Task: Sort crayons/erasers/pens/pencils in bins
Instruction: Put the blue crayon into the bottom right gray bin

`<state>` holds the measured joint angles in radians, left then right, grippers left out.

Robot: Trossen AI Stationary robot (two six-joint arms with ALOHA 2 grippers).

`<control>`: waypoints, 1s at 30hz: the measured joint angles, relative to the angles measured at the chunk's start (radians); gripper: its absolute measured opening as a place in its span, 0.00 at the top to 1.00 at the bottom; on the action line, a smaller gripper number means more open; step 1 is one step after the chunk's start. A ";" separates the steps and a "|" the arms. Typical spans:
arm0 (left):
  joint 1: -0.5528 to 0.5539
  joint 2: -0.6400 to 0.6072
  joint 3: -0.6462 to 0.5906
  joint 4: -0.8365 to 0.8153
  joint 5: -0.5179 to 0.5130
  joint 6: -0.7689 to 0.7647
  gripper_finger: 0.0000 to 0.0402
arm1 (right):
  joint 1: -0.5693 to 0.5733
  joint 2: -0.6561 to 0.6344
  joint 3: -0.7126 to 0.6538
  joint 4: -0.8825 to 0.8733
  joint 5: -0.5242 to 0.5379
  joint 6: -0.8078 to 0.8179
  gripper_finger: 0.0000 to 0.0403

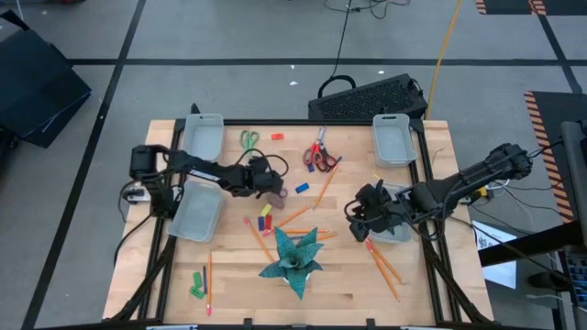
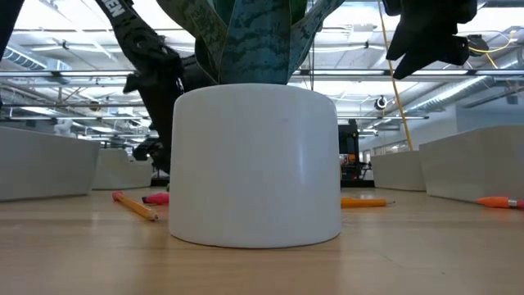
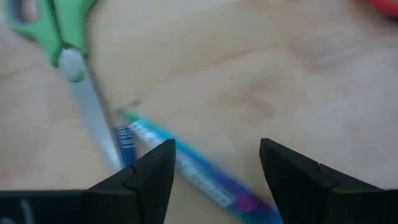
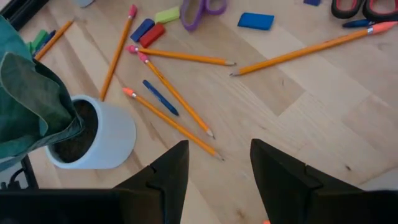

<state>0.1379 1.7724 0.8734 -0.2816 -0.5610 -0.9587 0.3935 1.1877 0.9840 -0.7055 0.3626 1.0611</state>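
From above, you see a wooden bench [image 1: 229, 293] with four translucent bins: two at the far corners [image 1: 205, 137] [image 1: 393, 139], one under the left arm [image 1: 196, 211], one under the right arm [image 1: 396, 225], partly hidden. The visible bins look empty, so the sorting seems barely started. The left end effector [image 1: 272, 188] hangs near a blue eraser [image 1: 302, 188]; the right end effector [image 1: 359, 216] hovers by a potted plant [image 1: 293, 258]. About eight orange pencils lie loose, some near the plant [image 1: 295, 218], two toward the front right [image 1: 385, 266]. You also see green scissors [image 1: 249, 139], red scissors [image 1: 321, 154] and small crayons [image 1: 266, 216].

At bench height, the plant's white pot [image 2: 255, 164] blocks most of the scene; three pencils [image 2: 135, 206] lie flat beside it.

The left wrist camera shows open fingers [image 3: 149, 180] straddling a blue pen [image 3: 199, 177] beside green scissor blades [image 3: 93, 118].

The right wrist camera shows open, empty fingers [image 4: 168, 180] above six pencils [image 4: 171, 124] and some dark blue pens [image 4: 160, 97].
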 joint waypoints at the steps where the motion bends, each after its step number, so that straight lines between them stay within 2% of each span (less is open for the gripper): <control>1: -0.006 -0.021 0.000 -0.041 -0.004 -0.008 0.41 | 0.000 0.000 0.000 0.002 0.000 0.000 0.59; 6: -0.041 -0.075 -0.001 -0.157 -0.058 -0.054 0.41 | 0.002 0.000 0.000 0.015 -0.001 0.000 0.59; 16: -0.051 -0.065 0.000 -0.221 -0.055 -0.189 0.41 | 0.006 0.000 0.000 0.017 -0.001 -0.003 0.59; 25: -0.050 -0.048 -0.061 -0.199 -0.080 -0.318 0.41 | 0.007 0.000 0.000 0.025 -0.001 -0.003 0.59; 30: -0.052 -0.036 -0.115 -0.074 -0.088 -0.330 0.41 | 0.007 0.000 0.000 0.025 -0.001 -0.003 0.59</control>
<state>0.0862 1.7360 0.7582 -0.3553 -0.6491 -1.2889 0.4007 1.1873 0.9840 -0.6807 0.3614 1.0576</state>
